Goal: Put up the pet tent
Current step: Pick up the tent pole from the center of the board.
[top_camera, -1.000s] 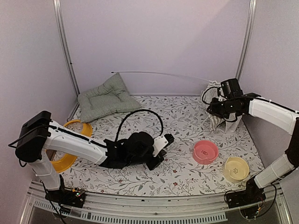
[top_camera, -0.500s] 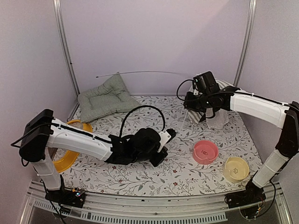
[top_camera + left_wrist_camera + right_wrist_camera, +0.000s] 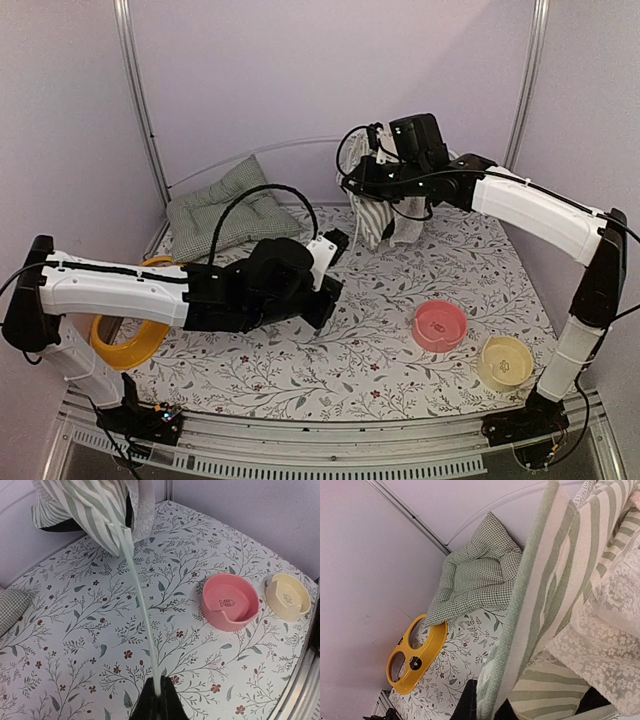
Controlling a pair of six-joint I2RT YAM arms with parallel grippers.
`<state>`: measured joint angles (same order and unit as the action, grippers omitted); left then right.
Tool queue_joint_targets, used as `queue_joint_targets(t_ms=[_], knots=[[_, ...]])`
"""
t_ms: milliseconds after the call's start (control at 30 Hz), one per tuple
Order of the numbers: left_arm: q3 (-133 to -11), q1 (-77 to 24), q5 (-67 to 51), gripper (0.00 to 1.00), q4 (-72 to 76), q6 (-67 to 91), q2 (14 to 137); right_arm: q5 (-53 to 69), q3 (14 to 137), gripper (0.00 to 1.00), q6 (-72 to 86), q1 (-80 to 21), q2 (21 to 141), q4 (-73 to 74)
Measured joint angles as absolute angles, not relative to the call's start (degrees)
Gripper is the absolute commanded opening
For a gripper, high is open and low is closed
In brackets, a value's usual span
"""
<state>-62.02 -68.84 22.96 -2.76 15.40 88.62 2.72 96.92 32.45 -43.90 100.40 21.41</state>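
Field note: I have the right gripper (image 3: 483, 707) grasping the tent (image 3: 386, 222), hung aloft at back centre. Left gripper (image 3: 159, 706) clenched on its pole (image 3: 139, 592) end (thin, bendy), probably to draw the frame out.

No words or numbers are readable; only a fishbone sign stands on the pink bowl (image 3: 230, 605), ahead and right of the left claw (image 3: 159, 696).

The left arm (image 3: 120, 290) hides part of the yellow holder (image 3: 122, 347). The pet tent (image 3: 85, 510) runs off the left wrist view's top edge.
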Motion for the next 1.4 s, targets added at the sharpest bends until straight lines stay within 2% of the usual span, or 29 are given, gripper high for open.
queue_joint_targets(t_ms=[367, 600, 767, 1000, 1400], knots=[[-73.97, -72.31, 32.18, 0.00, -23.64, 18.13, 86.37, 16.69, 107.48, 0.00, 32.34, -43.94, 106.85, 17.23], [-85.14, -78.22, 40.18, 0.00, -38.17, 21.71, 86.06, 26.15, 113.21, 0.00, 34.06, -46.61, 108.05, 10.13], [-95.59, -82.08, 43.77, 0.00, -49.41, 26.20, 90.43, 34.65, 108.66, 0.00, 38.83, -47.24, 107.42, -2.52], [-99.00, -81.95, 44.07, 0.00, -55.92, 30.15, 95.98, 40.88, 104.20, 0.00, 41.45, -47.13, 107.42, -9.39], [-109.45, -82.89, 36.82, 0.00, -58.17, 29.65, 106.21, 41.45, 83.92, 0.00, 42.02, -43.99, 94.21, -14.26]])
